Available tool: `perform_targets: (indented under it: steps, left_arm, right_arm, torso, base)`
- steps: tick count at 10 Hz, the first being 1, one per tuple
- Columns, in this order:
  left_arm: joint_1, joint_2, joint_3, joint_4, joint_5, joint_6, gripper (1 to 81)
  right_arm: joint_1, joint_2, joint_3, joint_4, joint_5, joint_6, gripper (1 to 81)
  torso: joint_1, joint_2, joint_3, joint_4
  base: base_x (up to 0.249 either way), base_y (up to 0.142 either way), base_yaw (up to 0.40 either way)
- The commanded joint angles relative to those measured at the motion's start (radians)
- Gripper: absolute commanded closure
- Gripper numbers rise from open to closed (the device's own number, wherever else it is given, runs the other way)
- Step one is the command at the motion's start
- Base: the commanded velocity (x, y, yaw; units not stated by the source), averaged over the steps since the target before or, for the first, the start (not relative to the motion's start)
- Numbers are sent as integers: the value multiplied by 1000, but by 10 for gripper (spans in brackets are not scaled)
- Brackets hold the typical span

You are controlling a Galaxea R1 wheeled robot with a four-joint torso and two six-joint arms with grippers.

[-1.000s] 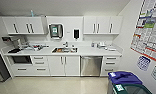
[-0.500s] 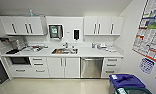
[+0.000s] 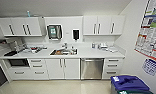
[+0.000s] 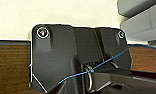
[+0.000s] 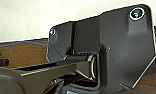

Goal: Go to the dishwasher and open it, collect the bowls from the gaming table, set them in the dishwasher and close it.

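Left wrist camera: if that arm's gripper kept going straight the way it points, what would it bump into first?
Hard to say. The gripper's fingers cannot be made out. Past the robot's own dark plate lie a brown wood-grain surface and a pale floor; the wood surface looks the likelier first contact, but depth is unclear.

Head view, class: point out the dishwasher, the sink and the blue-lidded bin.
dishwasher [image 3: 92, 69], head view, middle of its steel door.
sink [image 3: 63, 52], head view, its basin in the counter.
blue-lidded bin [image 3: 129, 83], head view, top of its lid.

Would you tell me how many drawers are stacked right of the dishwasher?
3, stacked beside the dishwasher: top, middle, bottom.
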Motion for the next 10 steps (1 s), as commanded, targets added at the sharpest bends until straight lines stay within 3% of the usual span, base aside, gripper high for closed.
perform_targets:
  steps: [1,10]
  left_arm:
    - [-45,-30,8,7,48,2,10]
    - [-45,-30,10,7,48,2,10]
  right_arm:
    - [51,-8,24,2,-60,0,10]
    - [49,-11,23,3,-48,0,10]
  torso:
    - [-1,0,0,0]
    - [-1,0,0,0]
  base:
    - [112,0,0]
    - [113,0,0]
